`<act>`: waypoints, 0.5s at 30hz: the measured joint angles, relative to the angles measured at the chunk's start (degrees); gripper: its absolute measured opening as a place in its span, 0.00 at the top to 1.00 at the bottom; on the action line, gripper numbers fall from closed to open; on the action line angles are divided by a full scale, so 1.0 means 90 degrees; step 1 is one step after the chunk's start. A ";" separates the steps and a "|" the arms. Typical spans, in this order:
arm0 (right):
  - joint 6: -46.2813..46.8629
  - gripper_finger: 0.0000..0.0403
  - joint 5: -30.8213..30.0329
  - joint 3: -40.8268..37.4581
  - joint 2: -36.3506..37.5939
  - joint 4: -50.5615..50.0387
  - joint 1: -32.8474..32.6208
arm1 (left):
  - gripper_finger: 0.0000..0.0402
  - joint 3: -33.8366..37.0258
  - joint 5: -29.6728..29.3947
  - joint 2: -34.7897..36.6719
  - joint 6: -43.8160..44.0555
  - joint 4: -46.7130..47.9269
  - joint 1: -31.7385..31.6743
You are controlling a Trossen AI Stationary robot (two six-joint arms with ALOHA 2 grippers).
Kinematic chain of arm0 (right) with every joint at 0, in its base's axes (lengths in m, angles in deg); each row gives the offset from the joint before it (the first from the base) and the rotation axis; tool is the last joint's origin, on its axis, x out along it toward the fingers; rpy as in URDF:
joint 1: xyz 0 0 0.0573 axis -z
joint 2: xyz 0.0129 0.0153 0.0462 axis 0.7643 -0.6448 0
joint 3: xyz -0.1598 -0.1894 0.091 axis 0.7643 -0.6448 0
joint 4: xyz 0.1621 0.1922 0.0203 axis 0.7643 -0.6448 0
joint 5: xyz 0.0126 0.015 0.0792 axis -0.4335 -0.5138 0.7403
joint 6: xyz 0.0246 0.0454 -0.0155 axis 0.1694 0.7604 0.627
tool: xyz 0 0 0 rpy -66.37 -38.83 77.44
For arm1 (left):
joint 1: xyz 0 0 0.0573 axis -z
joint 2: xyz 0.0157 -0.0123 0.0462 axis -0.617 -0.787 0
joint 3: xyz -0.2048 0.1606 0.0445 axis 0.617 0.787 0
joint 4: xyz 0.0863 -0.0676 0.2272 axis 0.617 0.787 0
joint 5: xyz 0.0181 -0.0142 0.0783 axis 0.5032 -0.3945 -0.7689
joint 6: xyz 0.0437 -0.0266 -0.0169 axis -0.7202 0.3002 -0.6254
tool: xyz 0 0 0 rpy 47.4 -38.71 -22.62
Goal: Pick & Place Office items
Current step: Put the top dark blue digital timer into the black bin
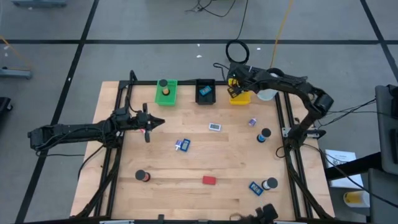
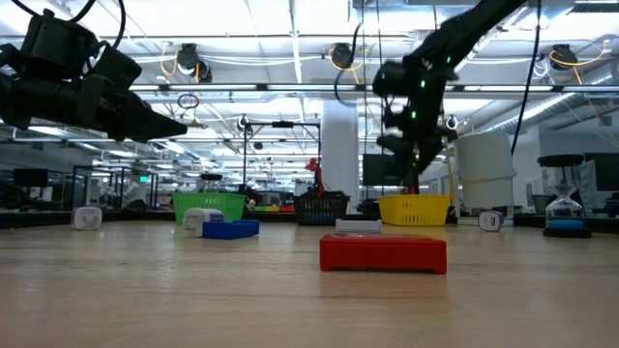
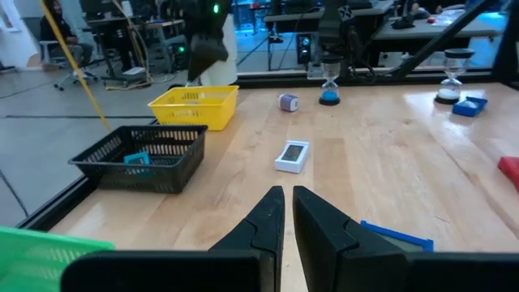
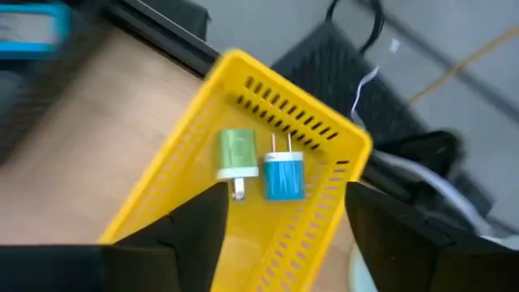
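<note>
My right gripper [image 4: 284, 217] hangs open above the yellow tray [image 4: 188, 146] at the table's far edge, nothing between its fingers. In the tray lie a green plug piece [image 4: 237, 154] and a blue one [image 4: 284, 175], side by side on the tray's floor. My left gripper [image 1: 149, 127] waits shut above the table's left side, holding nothing. Loose office items sit on the wood: a red block [image 1: 209, 180], a blue block [image 1: 182, 144], a white piece [image 1: 215, 127], a purple piece [image 1: 252, 122] and sand timers [image 1: 265, 134] [image 1: 143, 176].
A green tray [image 1: 174, 96] and a black tray [image 1: 198, 98] stand left of the yellow one along the far edge, each with an item inside. A white cup [image 1: 267, 94] stands right of the yellow tray. Another blue block [image 1: 255, 187] and sand timer sit near right.
</note>
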 joint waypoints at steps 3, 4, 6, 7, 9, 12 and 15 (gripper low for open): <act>-0.0249 0.52 -0.0458 -0.0449 0.0671 0.0225 -0.0572 | 0.91 0.0000 0.0047 -0.0001 0.0062 -0.0002 -0.0002; -0.0322 0.56 -0.0555 -0.0714 0.0900 0.0528 -0.0777 | 0.91 0.0000 0.0050 -0.0002 0.0132 -0.0002 0.0000; -0.0430 0.65 -0.0531 -0.1453 0.1414 0.1407 -0.1153 | 0.91 0.0000 0.0059 0.0000 0.0235 -0.0002 -0.0002; -0.0496 0.70 -0.0464 -0.1874 0.1649 0.1976 -0.1317 | 0.91 0.0000 0.0060 0.0000 0.0273 -0.0002 -0.0002; -0.0635 0.79 -0.0144 -0.2800 0.2088 0.3413 -0.1569 | 0.91 0.0000 0.0063 -0.0002 0.0295 -0.0016 0.0000; -0.0930 0.90 0.0565 -0.4143 0.2541 0.5824 -0.1777 | 0.91 -0.0051 0.0097 -0.0002 0.0450 -0.0028 0.0002; -0.1373 0.98 0.1224 -0.5259 0.2826 0.8361 -0.1831 | 0.91 -0.0198 0.0089 -0.0004 0.0578 0.0001 0.0101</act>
